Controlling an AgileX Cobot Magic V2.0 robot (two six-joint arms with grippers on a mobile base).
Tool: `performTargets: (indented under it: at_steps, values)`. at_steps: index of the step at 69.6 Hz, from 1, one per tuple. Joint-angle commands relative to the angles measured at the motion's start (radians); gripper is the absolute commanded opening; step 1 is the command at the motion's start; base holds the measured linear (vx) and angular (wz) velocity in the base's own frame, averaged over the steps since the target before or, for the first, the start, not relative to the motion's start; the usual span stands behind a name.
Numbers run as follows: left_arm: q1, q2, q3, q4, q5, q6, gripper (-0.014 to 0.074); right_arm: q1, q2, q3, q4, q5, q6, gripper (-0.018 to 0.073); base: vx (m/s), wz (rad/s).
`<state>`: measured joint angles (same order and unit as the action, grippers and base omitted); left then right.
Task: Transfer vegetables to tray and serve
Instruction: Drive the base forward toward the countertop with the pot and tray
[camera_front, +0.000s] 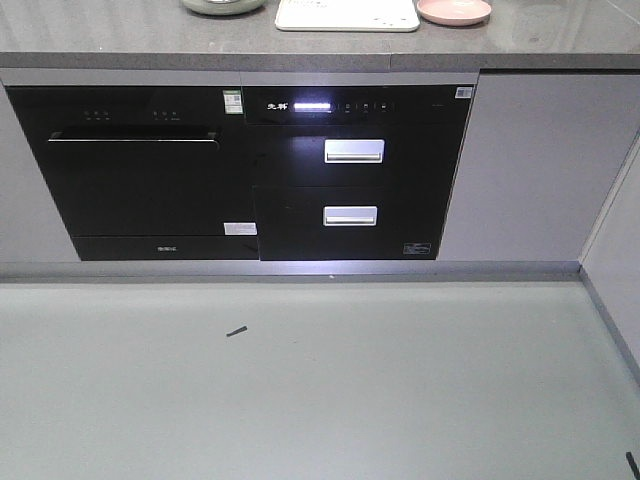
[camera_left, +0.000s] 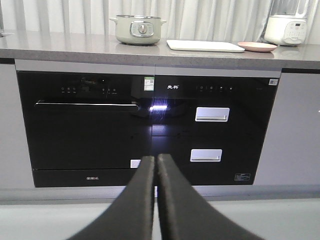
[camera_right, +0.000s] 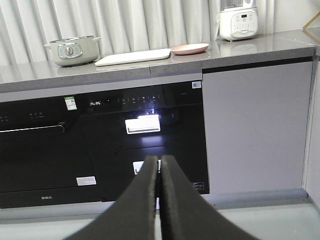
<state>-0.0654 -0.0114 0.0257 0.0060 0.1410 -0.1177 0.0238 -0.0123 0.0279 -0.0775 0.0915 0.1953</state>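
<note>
The cream-white tray (camera_front: 346, 15) lies flat on the grey countertop (camera_front: 120, 45), seen also as the tray (camera_left: 205, 46) in the left wrist view and the tray (camera_right: 133, 56) in the right wrist view. The vegetables do not show in any view. My left gripper (camera_left: 156, 158) is shut with nothing in it, held low and well back from the counter. My right gripper (camera_right: 160, 158) is likewise shut and empty, facing the cabinet fronts from a distance.
A pink plate (camera_front: 454, 10) sits right of the tray. A pale green pot (camera_left: 138, 29) stands left of it, and a white appliance (camera_right: 238, 22) at the far right. Black built-in appliances (camera_front: 240, 170) fill the cabinet front. Grey floor (camera_front: 300, 380) lies between me and them.
</note>
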Motion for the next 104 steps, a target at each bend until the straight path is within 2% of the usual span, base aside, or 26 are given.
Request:
performTargets:
  at_steps: [1, 104]
  values:
    - [0.000, -0.014, 0.027, -0.006, -0.073, -0.009, -0.0006, -0.004, -0.006, 0.015, -0.005, -0.077, -0.010, -0.0002, 0.16, -0.02]
    - [0.000, -0.014, 0.027, -0.006, -0.073, -0.009, -0.0006, -0.004, -0.006, 0.015, -0.005, -0.077, -0.010, -0.0002, 0.12, -0.02]
